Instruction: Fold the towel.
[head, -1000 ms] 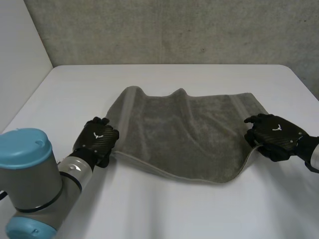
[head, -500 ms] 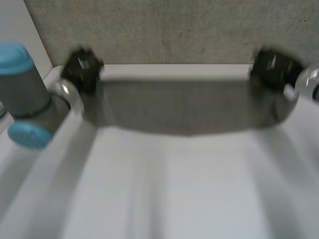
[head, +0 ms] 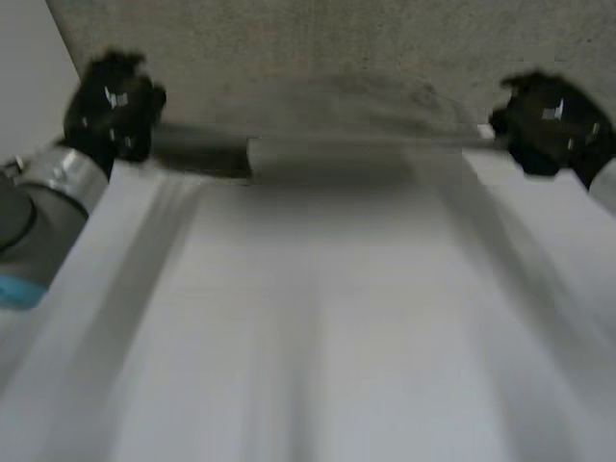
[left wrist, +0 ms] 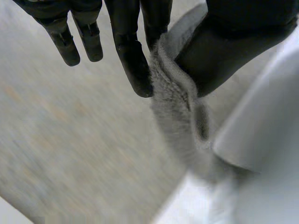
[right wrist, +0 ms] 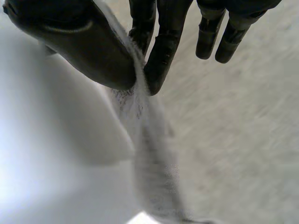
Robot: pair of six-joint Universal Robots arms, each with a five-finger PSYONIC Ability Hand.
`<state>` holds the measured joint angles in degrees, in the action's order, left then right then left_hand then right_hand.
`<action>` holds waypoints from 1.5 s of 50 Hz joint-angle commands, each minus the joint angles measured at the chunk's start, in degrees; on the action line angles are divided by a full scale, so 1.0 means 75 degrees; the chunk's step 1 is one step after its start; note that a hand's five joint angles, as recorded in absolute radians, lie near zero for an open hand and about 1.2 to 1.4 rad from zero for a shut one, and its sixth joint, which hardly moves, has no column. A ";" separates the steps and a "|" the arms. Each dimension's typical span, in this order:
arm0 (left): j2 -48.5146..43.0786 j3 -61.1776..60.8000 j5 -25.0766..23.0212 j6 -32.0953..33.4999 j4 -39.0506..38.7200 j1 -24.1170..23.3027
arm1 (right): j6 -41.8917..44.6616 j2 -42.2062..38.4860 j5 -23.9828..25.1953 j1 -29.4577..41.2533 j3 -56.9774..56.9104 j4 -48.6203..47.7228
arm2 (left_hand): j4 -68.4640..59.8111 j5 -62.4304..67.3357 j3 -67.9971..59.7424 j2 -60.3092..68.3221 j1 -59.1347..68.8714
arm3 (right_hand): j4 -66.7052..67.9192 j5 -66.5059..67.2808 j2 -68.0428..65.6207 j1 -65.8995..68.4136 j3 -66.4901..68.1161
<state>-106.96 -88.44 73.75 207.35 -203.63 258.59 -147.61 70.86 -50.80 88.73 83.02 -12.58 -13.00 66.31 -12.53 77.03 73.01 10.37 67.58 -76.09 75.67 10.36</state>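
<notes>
Towel [head: 337, 156] hangs pulled tight above far side of table [head: 308, 337]. Left hand [head: 114, 104] pinches one end, thumb against finger. Right hand [head: 547, 120] pinches other end same way. Towel looks soft, floppy, light. Best hold: corners.

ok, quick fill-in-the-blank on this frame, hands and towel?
1. The left hand and right hand each hold one end of the ____.
2. Each pinches the towel between fingers and ____.
3. The towel stretches ____ the two hands, above the white table.
Missing: towel; thumb; between.
</notes>
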 commanded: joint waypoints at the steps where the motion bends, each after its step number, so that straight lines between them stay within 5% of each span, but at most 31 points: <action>1: -0.0305 -0.1564 -0.0317 0.0290 -0.0317 0.0290 | 0.1140 -0.0038 0.0620 -0.0591 0.1713 0.0048 | 0.0400 0.0492 0.0337 0.0395 0.0932 | -0.0050 0.0322 -0.0522 0.0578 -0.0049; 10: 0.0164 -0.2481 -0.0564 0.0866 -0.0072 0.0338 | 0.2277 0.1177 0.1545 -0.1633 0.2828 0.1720 | 0.0400 0.0492 0.0337 0.0395 0.0932 | -0.0050 0.0322 -0.0522 0.0578 -0.0049; 20: 0.2656 -0.2880 -0.1417 0.0679 0.2537 0.0361 | 0.2618 0.2900 0.3337 -0.2934 0.2853 0.3983 | 0.0400 0.0492 0.0337 0.0395 0.0932 | -0.0050 0.0322 -0.0522 0.0578 -0.0049; 30: 0.3469 -0.2704 -0.1970 0.0619 0.3666 0.0818 | 0.3110 0.3560 0.3774 -0.3534 0.2466 0.4666 | 0.0400 0.0492 0.0337 0.0395 0.0932 | -0.0050 0.0322 -0.0522 0.0578 -0.0049; 35: 0.2979 -0.2447 -0.1982 0.0620 0.3608 0.0912 | 0.3579 0.2774 0.3633 -0.3229 0.2302 0.4396 | 0.0400 0.0492 0.0337 0.0395 0.0932 | -0.0050 0.0322 -0.0522 0.0578 -0.0049; 45: -0.0153 -0.0559 -0.1689 0.0795 0.3479 0.0444 | 0.4810 -0.0947 0.0098 -0.0512 -0.0062 0.4244 | 0.0400 0.0492 0.0337 0.0395 0.0932 | -0.0050 0.0322 -0.0522 0.0578 -0.0049; 58: -0.3174 0.2521 -0.0939 0.0796 0.3292 -0.0154 | 0.3230 -0.2498 -0.0503 0.0028 -0.1869 0.2946 | 0.0400 0.0492 0.0337 0.0395 0.0932 | -0.0050 0.0322 -0.0522 0.0578 -0.0049; 64: -0.3551 0.2827 -0.0927 0.0784 0.2893 -0.0189 | 0.2923 -0.3083 -0.1065 0.0239 -0.2489 0.2183 | 0.0400 0.0492 0.0337 0.0395 0.0932 | -0.0050 0.0322 -0.0522 0.0578 -0.0049; 75: -0.3821 0.2863 -0.0751 0.0784 0.2096 -0.0213 | 0.2911 -0.4010 -0.1090 0.0439 -0.3205 0.1994 | 0.0400 0.0492 0.0337 0.0395 0.0932 | -0.0050 0.0322 -0.0522 0.0578 -0.0049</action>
<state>-135.23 -66.72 67.76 213.22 -186.14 257.12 -126.05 44.23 -59.35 91.67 61.14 2.57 -13.00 66.34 -12.53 77.08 73.02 10.37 67.65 -76.09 75.65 10.36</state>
